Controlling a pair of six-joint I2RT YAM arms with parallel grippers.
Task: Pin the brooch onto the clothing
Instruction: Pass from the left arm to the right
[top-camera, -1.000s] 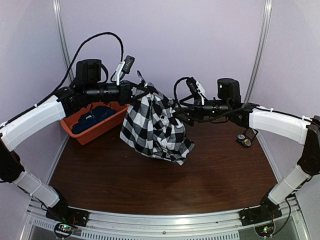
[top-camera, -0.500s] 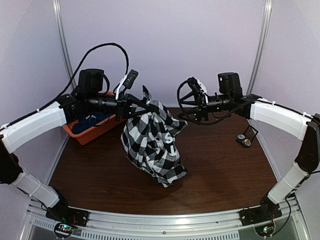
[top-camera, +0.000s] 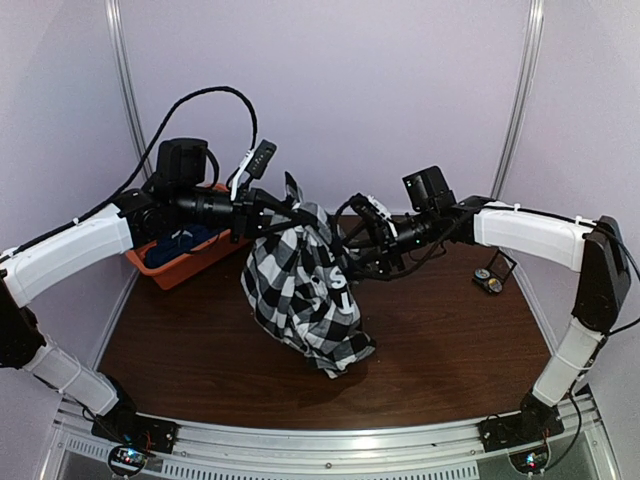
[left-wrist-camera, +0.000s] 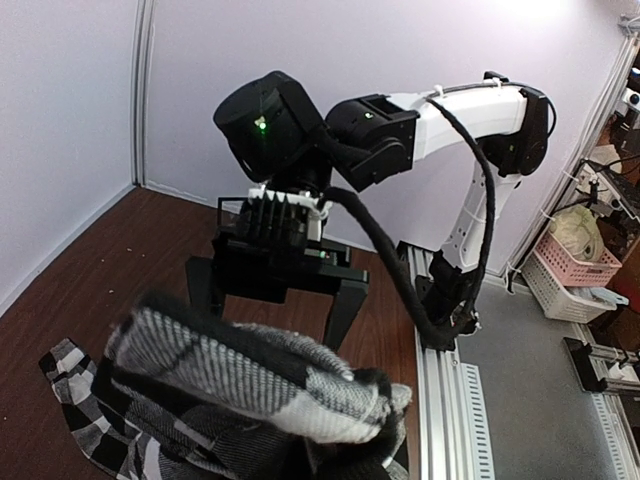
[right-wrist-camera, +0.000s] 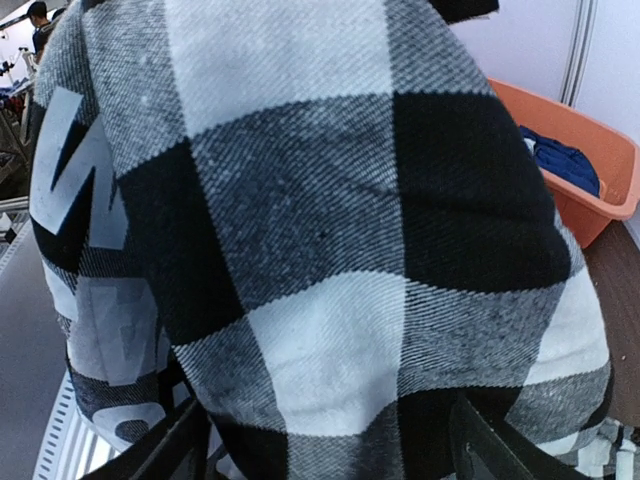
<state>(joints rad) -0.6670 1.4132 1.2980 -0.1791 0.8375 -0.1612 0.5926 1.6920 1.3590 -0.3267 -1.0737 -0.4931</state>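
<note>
While the left gripper (top-camera: 284, 210) is clamped shut on the top edge of the black-and-white checked cotton shirt (top-camera: 300, 290), the garment hangs bunched over the middle of the dark brown wooden table (top-camera: 450, 340), its lower end reaching the wood; the right gripper (top-camera: 352, 258) meets the shirt's 3 o'clock side, fingers (right-wrist-camera: 175, 450) spread wide around cloth, gripping nothing. At 10 o'clock sits an orange plastic tub (top-camera: 200, 262) holding a navy-blue garment (top-camera: 190, 238).

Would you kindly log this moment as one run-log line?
left gripper: shut on checked shirt | right gripper: open, at shirt | orange bin: rear left, navy garment inside
</note>
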